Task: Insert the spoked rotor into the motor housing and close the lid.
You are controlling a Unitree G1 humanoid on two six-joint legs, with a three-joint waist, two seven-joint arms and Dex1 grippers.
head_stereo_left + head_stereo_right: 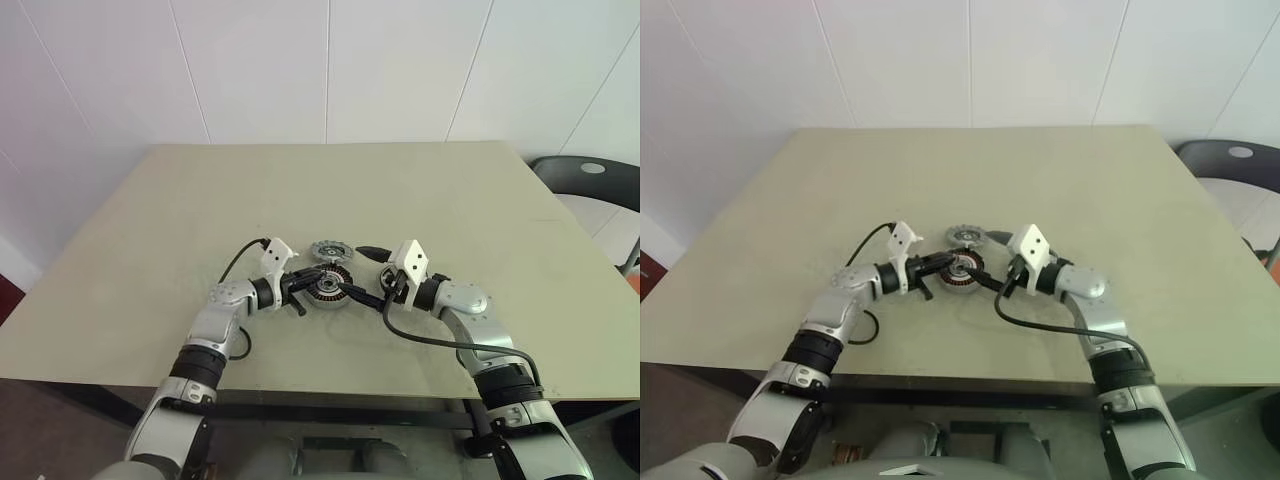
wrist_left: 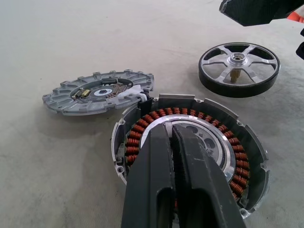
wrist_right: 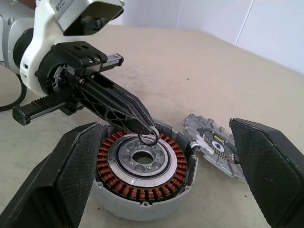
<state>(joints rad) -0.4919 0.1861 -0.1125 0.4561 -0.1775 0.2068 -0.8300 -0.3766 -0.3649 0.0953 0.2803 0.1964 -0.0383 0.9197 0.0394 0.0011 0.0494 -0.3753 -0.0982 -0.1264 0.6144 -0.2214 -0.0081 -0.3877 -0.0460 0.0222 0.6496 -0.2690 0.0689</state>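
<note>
The motor housing [image 3: 142, 171] sits low and centre, its lid [image 2: 97, 91] beside it and the spoked rotor [image 2: 239, 69] upper right on the tabletop [image 1: 150, 250]. My left claw [image 3: 150, 135], shut, pinches a small ring [image 3: 149, 138] over the hub; I seat it squarely first. Right claw [image 3: 166, 175] straddles the housing, wide open.

Nothing here can be read: no label, brand, number or sign that I can make out on the parts, the table or the walls.
</note>
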